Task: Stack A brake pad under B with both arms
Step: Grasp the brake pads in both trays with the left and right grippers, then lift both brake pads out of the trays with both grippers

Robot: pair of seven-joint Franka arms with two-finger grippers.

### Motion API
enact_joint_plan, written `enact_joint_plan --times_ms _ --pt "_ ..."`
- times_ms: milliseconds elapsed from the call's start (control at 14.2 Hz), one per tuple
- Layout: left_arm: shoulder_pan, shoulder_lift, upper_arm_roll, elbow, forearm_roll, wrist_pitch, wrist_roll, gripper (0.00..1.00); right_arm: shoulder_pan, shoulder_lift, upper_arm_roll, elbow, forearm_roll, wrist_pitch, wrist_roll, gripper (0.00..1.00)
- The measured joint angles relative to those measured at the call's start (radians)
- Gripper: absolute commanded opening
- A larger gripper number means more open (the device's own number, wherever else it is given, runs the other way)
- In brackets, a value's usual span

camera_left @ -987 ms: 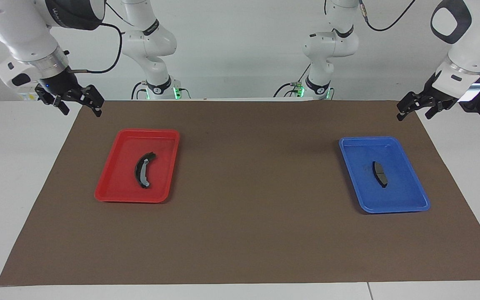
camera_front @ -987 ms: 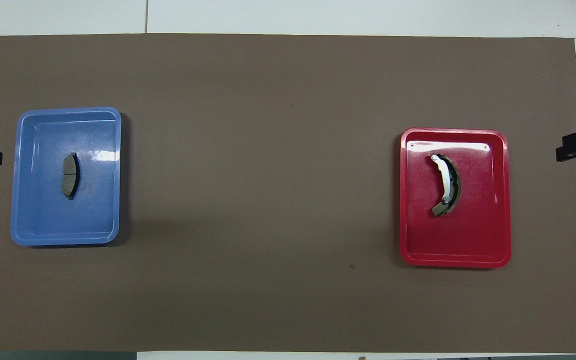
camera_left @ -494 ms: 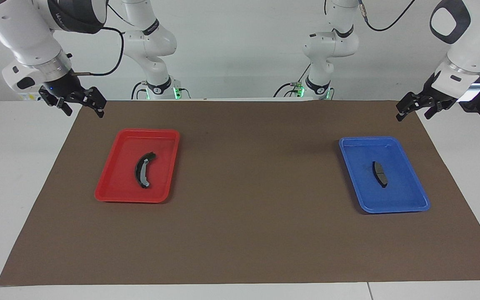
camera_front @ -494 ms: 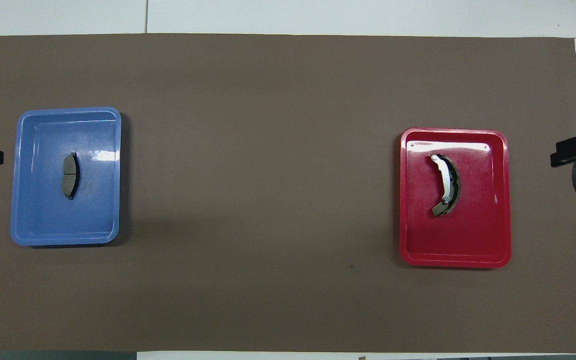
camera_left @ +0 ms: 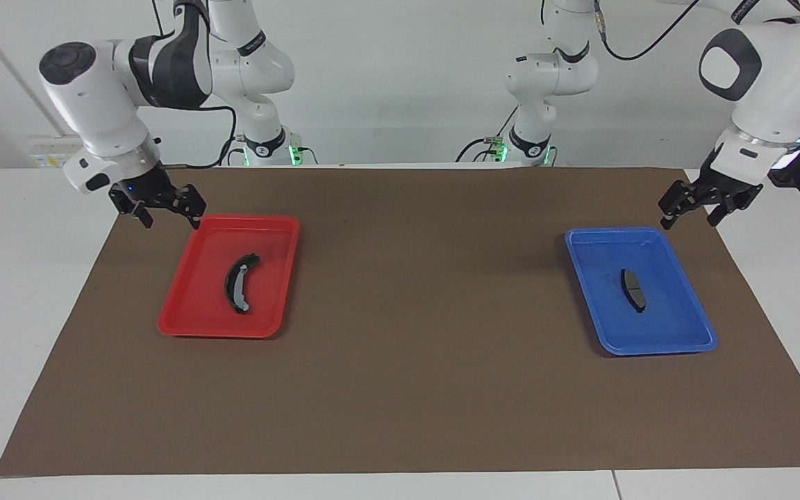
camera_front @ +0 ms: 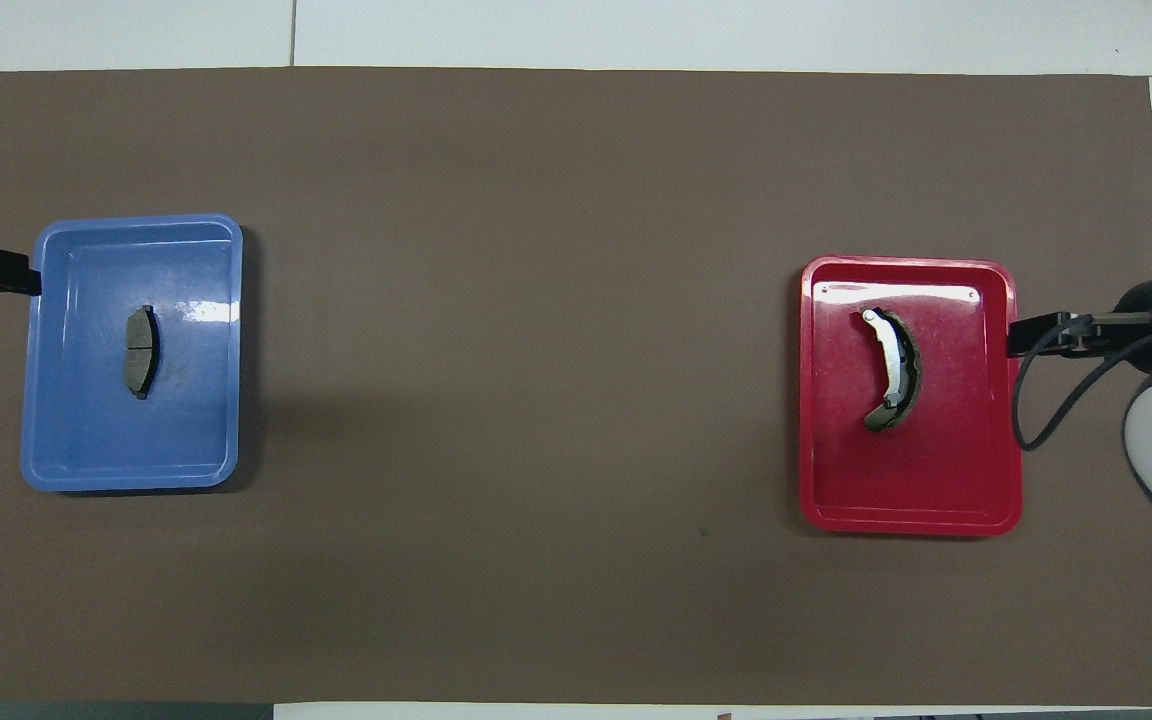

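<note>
The short plain dark pad A (camera_left: pixel 633 289) lies in the blue tray (camera_left: pixel 657 347) toward the left arm's end; it also shows in the overhead view (camera_front: pixel 141 350). The long crescent pad B (camera_left: pixel 239 282) with a light grey strip lies in the red tray (camera_left: pixel 219 332) toward the right arm's end, and also shows in the overhead view (camera_front: pixel 894 370). My left gripper (camera_left: pixel 688 221) is open and empty, over the mat at the blue tray's outer edge. My right gripper (camera_left: pixel 171 222) is open and empty, over the red tray's outer edge.
A brown mat (camera_left: pixel 428 278) covers the table, and both trays (camera_front: pixel 136 480) (camera_front: pixel 911 522) stand on it far apart. White tabletop borders the mat.
Both grippers have come down and inward from the mat's corners to the outer edges of their trays. The pads and trays have not moved.
</note>
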Motion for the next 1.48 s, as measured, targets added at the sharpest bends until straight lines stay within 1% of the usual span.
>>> enact_joint_plan --times_ms 141,353,494,705,917,987,1128,1340,1481 --pt "0.000 0.019 0.000 -0.063 0.000 0.075 0.036 0.98 0.028 0.053 0.001 -0.070 0.027 0.129 0.021 1.00" --pt "0.000 0.087 -0.001 -0.106 0.000 0.152 0.082 0.97 0.080 0.167 0.003 -0.138 0.055 0.353 0.048 1.00" --pt "0.001 0.128 0.000 -0.134 0.000 0.213 0.122 0.97 0.088 0.220 0.003 -0.154 0.056 0.414 0.056 1.00" --pt "0.007 0.174 0.004 -0.190 0.000 0.278 0.166 0.97 0.085 0.263 0.000 -0.159 0.056 0.430 0.055 0.97" --pt "0.040 0.209 0.005 -0.226 0.000 0.315 0.180 0.98 0.083 0.274 -0.002 -0.161 0.056 0.418 0.050 0.92" --pt "0.051 0.215 0.006 -0.241 0.000 0.339 0.184 0.98 0.080 0.273 -0.002 -0.161 0.056 0.403 0.045 0.88" --pt "0.065 0.227 0.006 -0.276 0.000 0.391 0.186 0.97 0.072 0.270 -0.002 -0.161 0.056 0.379 0.010 0.81" --pt "0.070 0.234 0.005 -0.322 0.000 0.466 0.186 0.97 0.062 0.269 -0.003 -0.160 0.056 0.359 -0.012 0.73" --pt "0.070 0.241 0.004 -0.329 -0.004 0.485 0.186 0.95 0.062 0.267 -0.002 -0.160 0.056 0.352 -0.015 0.63"
